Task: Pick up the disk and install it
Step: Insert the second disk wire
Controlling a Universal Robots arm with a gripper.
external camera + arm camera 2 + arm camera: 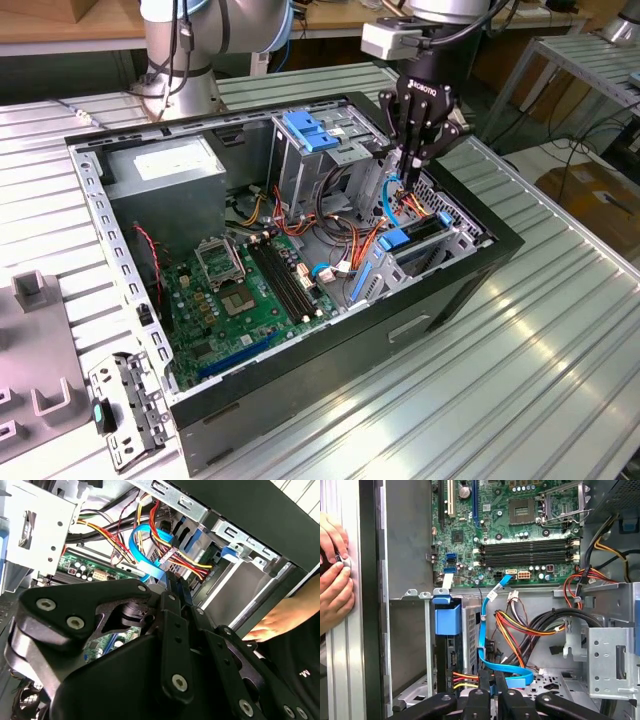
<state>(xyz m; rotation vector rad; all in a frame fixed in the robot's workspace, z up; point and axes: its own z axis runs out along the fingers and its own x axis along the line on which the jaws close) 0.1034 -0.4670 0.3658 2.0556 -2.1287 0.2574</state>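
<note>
Blue-framed, your disk (415, 240) stands on edge in the case's drive bay (455, 245), long axis running along the bay. Your tool (415, 158) hangs just above it; it's nearly shut.

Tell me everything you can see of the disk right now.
The disk is a flat black drive framed by a bright blue plastic carrier. It stands on edge, slightly tilted, in the grey metal drive cage at the end of the case toward the exterior view's right. Its blue end faces up, and orange and red cables run beside it. The gripper hangs above it, seemingly apart from it.
</note>
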